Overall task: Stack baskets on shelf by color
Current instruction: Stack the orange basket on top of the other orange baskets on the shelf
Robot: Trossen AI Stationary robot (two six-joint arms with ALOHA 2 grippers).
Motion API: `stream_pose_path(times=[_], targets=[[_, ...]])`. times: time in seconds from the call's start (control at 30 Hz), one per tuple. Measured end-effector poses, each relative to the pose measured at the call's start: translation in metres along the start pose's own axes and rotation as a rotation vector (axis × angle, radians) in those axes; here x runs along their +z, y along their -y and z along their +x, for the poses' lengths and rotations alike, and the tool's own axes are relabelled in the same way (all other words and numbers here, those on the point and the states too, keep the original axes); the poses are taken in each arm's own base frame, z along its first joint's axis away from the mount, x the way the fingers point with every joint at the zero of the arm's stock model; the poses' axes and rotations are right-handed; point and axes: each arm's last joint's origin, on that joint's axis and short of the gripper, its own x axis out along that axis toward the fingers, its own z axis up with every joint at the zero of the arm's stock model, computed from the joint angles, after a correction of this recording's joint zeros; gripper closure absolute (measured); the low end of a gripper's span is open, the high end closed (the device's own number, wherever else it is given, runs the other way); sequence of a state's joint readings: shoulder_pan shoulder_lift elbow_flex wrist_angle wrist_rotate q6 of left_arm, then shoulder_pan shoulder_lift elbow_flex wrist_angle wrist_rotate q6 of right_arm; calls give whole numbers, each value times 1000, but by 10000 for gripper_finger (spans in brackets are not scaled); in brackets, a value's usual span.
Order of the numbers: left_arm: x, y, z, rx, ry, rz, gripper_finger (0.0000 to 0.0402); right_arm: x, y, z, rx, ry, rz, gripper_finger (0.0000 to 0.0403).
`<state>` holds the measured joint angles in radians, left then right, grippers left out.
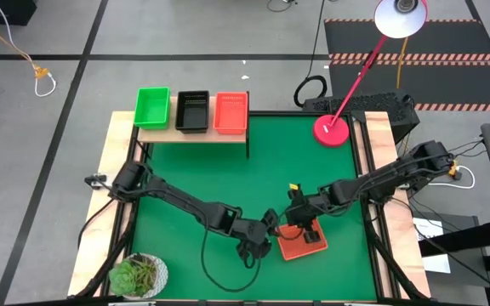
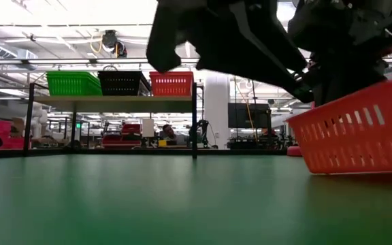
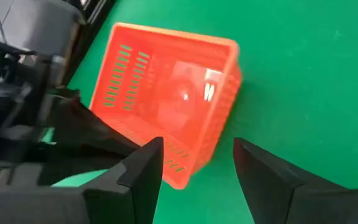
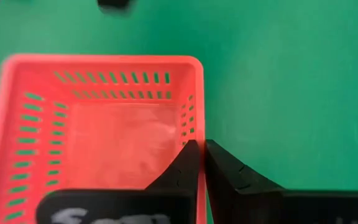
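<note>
A red-orange basket [image 1: 301, 242] is on the green mat near the front, right of centre, with my right gripper [image 4: 199, 144] shut on its wall. My left gripper [image 3: 197, 168] stands open just left of it, with one basket corner [image 3: 191, 177] straight ahead of its gap and nothing between the fingers. On the wooden shelf [image 1: 196, 133] at the far edge sit a green basket [image 1: 152, 109], a black one [image 1: 192, 110] and a red one [image 1: 231, 112], side by side. My right gripper pinches one side wall of the red-orange basket at its rim [image 4: 199, 130], one finger inside the basket and one outside. The fingers slant down from the table's far right. In the low view the basket [image 2: 359, 133] sits tilted; whether its base is off the mat I cannot tell.
A potted green plant [image 1: 139, 276] stands at the near left corner. A red lamp's base [image 1: 333, 129] is at the back right, its arm leaning over the edge. Pale wooden rails [image 1: 100, 204] run along both sides. Open mat lies between the arms and the shelf.
</note>
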<state>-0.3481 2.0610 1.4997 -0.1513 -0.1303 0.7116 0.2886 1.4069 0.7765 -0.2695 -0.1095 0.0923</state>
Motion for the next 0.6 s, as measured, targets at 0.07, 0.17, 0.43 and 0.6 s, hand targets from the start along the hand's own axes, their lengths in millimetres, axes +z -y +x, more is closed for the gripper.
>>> stream_pose_path(times=[0.07, 0.17, 0.43, 0.6], targets=[[-1, 1, 4, -6, -4, 13, 210, 2, 0, 0, 4, 25, -5, 397], [-2, 3, 8, -10, -6, 26, 217, 4, -1, -1, 4, 40, -8, 397], [-6, 8, 16, -47, -3, 76, 255, 9, -1, -1, 9, 100, -36, 396], [-9, 7, 16, -52, -17, 79, 282, 12, -1, -2, 9, 131, -57, 396]])
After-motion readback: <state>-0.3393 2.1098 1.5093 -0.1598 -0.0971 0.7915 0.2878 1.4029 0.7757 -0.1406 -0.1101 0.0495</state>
